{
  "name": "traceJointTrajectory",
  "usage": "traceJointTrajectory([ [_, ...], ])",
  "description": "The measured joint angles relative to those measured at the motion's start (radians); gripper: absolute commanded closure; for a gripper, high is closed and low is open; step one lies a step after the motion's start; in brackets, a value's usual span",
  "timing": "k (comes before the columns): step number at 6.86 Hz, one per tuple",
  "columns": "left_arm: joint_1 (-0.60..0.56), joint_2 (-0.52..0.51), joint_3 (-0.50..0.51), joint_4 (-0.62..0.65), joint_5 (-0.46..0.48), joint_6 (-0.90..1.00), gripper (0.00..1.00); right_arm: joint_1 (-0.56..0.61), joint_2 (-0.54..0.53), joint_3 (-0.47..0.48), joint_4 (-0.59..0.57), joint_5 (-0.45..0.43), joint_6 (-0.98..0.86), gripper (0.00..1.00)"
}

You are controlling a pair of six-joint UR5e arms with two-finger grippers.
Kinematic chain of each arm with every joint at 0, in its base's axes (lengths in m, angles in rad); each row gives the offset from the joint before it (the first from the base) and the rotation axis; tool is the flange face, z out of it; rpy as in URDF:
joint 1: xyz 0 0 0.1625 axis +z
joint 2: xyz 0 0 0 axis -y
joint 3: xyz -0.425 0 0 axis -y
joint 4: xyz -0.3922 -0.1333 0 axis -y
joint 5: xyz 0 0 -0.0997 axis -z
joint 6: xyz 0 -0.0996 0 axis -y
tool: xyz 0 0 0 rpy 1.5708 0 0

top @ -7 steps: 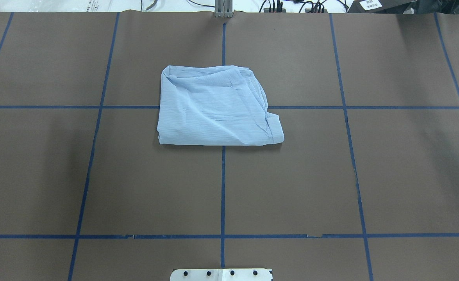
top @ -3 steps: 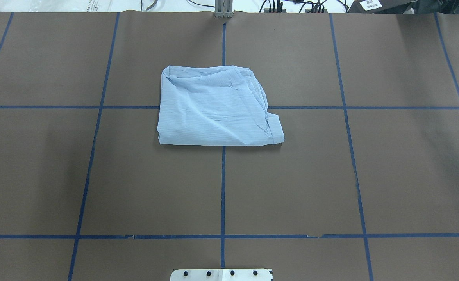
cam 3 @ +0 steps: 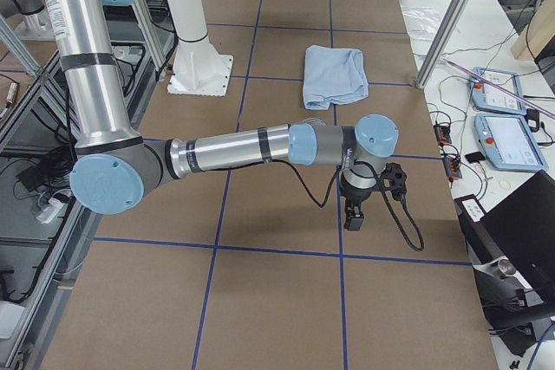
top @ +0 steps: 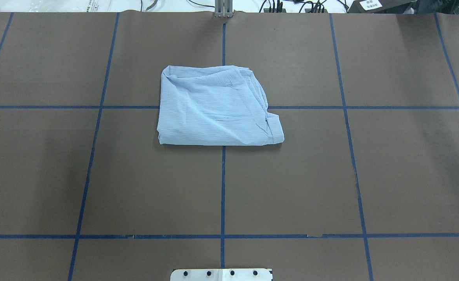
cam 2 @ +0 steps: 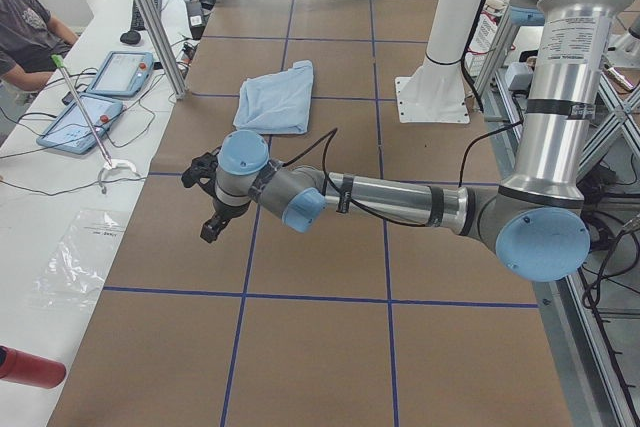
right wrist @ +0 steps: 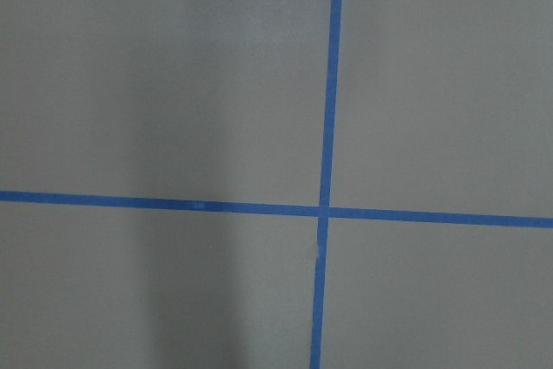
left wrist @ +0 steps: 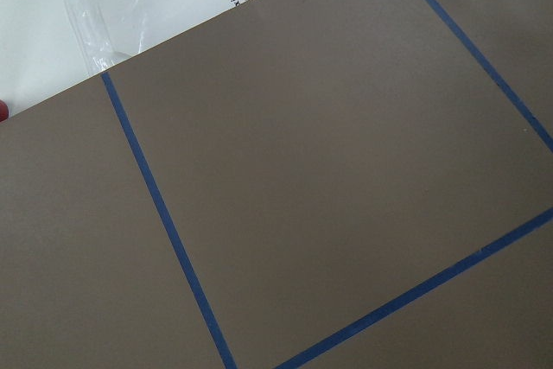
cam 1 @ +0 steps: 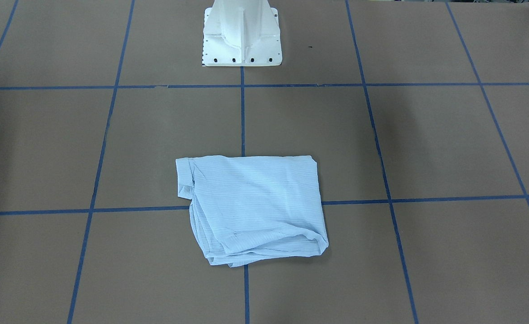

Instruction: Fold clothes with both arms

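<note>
Light-blue shirt (top: pixel 217 107) sits folded into a rumpled, roughly square packet on the brown paper table (top: pixel 77 175), right over a crossing of the blue tape lines (top: pixel 222 187) and out in front of the white pedestal base (cam 1: pixel 241 36). Off to either side and well apart from it, the left gripper (cam 2: pixel 210 232) points down over the paper toward the table's left end, and the right gripper (cam 3: pixel 354 217) hangs high toward the right end. Only the side cameras catch them, and both pairs of jaws are wide open.
</note>
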Motion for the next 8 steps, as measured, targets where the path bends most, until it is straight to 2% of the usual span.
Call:
traceJointTrajectory([
  [3, 0.003, -0.006, 0.003, 0.073, -0.005, -0.004, 0.0, -0.011, -0.004, 0.001, 0.0, 0.004, -0.011, 0.0],
  [6, 0.003, 0.016, -0.007, 0.082, -0.011, 0.0, 0.0, -0.037, -0.083, 0.069, 0.002, 0.062, -0.013, 0.0],
  [8, 0.008, 0.009, -0.011, 0.08, -0.011, 0.0, 0.0, -0.07, -0.106, 0.102, 0.024, 0.071, -0.011, 0.0],
])
